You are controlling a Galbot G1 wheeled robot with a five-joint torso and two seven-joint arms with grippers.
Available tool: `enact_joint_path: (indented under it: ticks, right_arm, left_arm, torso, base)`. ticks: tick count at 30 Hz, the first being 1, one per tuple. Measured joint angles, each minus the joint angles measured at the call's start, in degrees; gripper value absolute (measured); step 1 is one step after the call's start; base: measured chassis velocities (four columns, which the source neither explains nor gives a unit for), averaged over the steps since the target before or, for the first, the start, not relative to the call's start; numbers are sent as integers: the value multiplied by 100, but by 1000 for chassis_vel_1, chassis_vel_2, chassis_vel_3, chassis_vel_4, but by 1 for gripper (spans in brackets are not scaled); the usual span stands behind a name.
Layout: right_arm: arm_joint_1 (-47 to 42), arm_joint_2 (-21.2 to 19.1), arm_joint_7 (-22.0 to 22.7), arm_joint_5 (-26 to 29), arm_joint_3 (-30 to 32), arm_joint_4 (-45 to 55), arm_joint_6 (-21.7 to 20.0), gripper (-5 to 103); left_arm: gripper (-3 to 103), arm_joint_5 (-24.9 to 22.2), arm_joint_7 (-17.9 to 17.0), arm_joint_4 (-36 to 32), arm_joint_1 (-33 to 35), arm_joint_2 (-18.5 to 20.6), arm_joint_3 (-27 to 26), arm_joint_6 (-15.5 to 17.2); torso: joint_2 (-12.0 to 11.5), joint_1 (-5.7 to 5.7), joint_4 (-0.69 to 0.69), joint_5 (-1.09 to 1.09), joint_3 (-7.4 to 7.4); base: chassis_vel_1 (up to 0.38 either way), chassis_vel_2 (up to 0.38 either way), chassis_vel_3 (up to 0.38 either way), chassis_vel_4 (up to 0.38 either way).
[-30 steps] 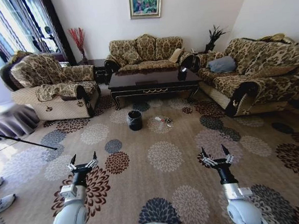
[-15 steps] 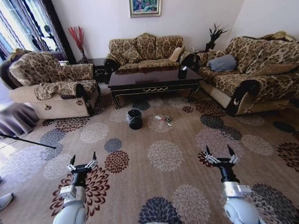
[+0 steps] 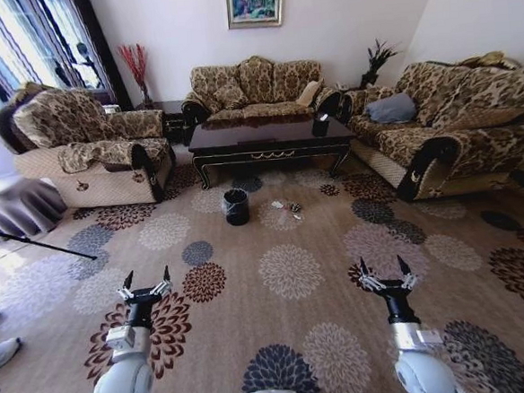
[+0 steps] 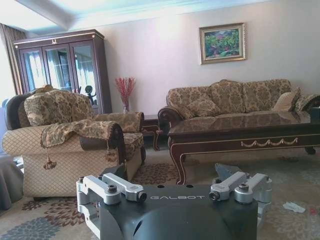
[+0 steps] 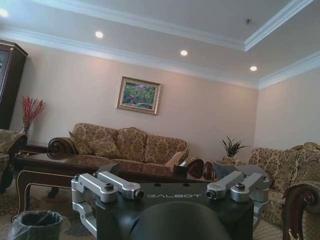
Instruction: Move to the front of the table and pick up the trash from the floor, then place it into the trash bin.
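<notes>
step in hand, by judgement: the approach drive, with the robot well short of the table (image 3: 267, 140), which sits in the upper centre of the head view.

the trash bin (image 3: 236, 207) stands on the floor (image 3: 290, 275) just below the table's front rail, slightly left of centre. the trash (image 3: 286, 209), a small cluster of pale scraps with a reddish bit, lies on the carpet just right of the bin, near it but apart. no single piece can be told apart at this range.

the left gripper (image 3: 145, 285) is at lower left, fingers spread, holding nothing. the right gripper (image 3: 384, 272) is at lower right, fingers likewise spread and empty. both hang low over bare carpet, far from the trash.

to do this step well, the base should hold a straight line toward the gap between bin and litter, keeping both centred in the head view, and should stop short enough that neither is run over or pushed under the table. the sofa arm (image 3: 430, 162) at right needs clearance.
</notes>
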Motion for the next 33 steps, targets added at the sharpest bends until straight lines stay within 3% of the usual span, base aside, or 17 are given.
enact_joint_path:
  ticks: [33]
  right_arm:
    - [69,-1,-32,4,-19,-96,11,100]
  left_arm:
    - [100,-74,28,149,-104,-20,66,-90]
  torso:
    - [-792,-345,-2,0,-447]
  base:
    - [-10,-15,-12,-16]
